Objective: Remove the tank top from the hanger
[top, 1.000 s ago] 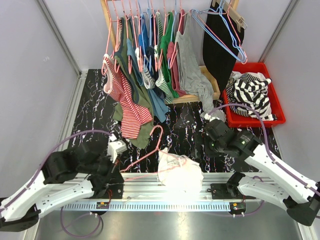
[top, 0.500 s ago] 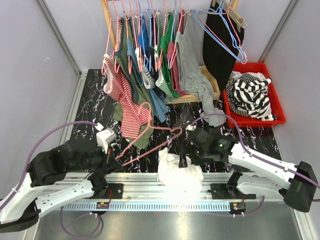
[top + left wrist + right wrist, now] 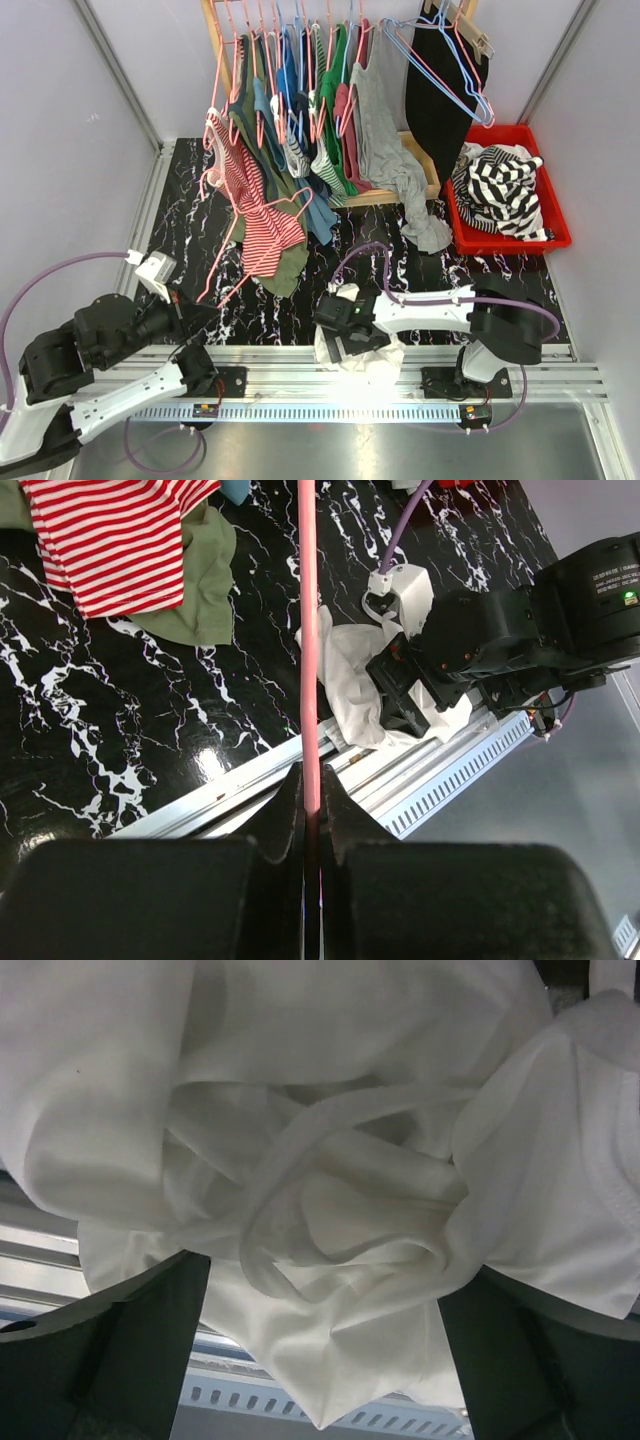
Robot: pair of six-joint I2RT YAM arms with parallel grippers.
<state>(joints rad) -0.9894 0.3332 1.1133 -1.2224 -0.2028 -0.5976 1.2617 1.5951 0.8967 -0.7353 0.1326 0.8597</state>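
**While Left Arm Gripped the Hanger, White Tank Top Lay Bunched at Bench's Near Edge**

Where the aluminium rail (image 3: 290, 385) ran along the near edge of the bench (image 3: 180, 210), the white tank top (image 3: 365, 358) lay in a crumpled heap, partly draped over the rail and partly on the black marbled surface. The right end effector (image 3: 345, 330) was down on the heap. In the right wrist view its dark fingers (image 3: 130, 1345) stood spread wide, one on each side of the twisted folds, with cloth filling the space between them.

To the left, well apart from the tank top, the left end effector (image 3: 311, 785) was pressed together on the thin wire of the pink hanger (image 3: 250, 250). The hanger rose tilted from that grip towards the rack, its wire bare, and the overhead view showed it crossing in front of a hanging red-and-white striped garment (image 3: 268, 225). An olive garment (image 3: 290, 272) hung just beside the striped one, its lower edge close to the bench.

Farther back, a wooden rack (image 3: 212, 35) carried a crowded row of tops in blue, green, grey and black on pink and blue hangers. At the far right a red bin (image 3: 556, 242) held a pile of black-and-white striped clothes (image 3: 500, 185).
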